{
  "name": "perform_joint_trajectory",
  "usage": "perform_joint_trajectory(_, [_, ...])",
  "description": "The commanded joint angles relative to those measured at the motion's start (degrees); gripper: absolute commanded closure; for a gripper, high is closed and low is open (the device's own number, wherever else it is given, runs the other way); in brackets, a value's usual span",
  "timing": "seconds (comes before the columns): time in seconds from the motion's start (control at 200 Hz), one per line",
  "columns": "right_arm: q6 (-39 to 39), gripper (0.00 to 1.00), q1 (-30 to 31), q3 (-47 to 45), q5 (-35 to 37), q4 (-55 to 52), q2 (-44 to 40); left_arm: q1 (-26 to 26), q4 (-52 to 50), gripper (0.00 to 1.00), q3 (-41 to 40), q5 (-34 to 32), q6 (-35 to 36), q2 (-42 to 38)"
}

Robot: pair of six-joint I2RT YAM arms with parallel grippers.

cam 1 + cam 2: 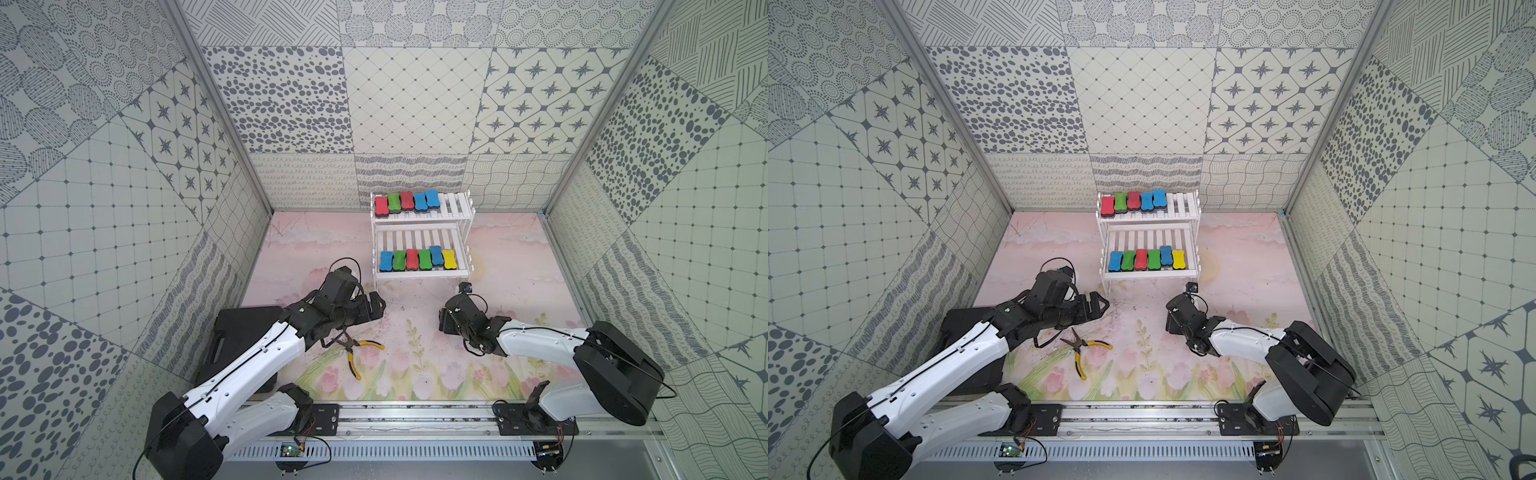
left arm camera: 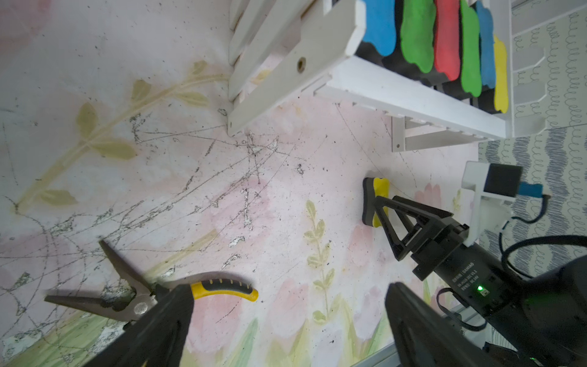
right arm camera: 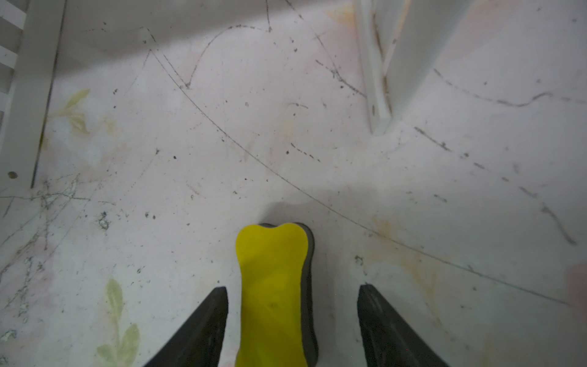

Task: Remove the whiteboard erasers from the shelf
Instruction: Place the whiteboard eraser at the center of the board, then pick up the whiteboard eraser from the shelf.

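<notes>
Near, 7 o'clock: pliers [image 1: 358, 351] on the mat [image 1: 519, 270], not a task item. Black case [image 1: 245, 328] at 8 o'clock, partly under the left arm.

Left gripper [image 2: 288, 286], just off centre toward 9 o'clock: jaws wide apart, empty, above the mat.

Right gripper [image 3: 292, 287], just off centre toward 4 o'clock, low over the mat: jaws apart, a gap on each side of one yellow eraser [image 3: 271, 260]. That eraser sits on the mat, off the shelf and unclamped; both top views hide it.

Far, 12 o'clock: shelf [image 1: 453, 205] by the back wall. Lower-tier erasers [image 1: 417, 259]: six in a row. Upper-tier erasers [image 1: 407, 201]: five, bunched at its 9 o'clock end.

Progress, my read: one of twelve out, eleven left, so barely begun.
</notes>
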Motion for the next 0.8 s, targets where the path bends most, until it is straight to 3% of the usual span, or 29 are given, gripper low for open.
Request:
perform_joint_trajectory(0.0, [0.05, 0.29, -0.22, 2.48, 1.94, -4.03, -5.16, -0.19, 1.03, 0.01, 0.87, 1.83, -0.09, 0.2])
perform_joint_trajectory(0.41, [-5.3, 0.3, -0.2, 9.31, 3.63, -15.32, -20.95, -0.46, 1.04, 0.01, 2.29, 4.3, -0.17, -0.58])
perform_joint_trajectory(0.795, [-15.17, 0.33, -0.2, 25.64, -1.19, -21.79, -23.72, -0.55, -1.48, 0.01, 5.37, 3.64, 1.83, -2.38])
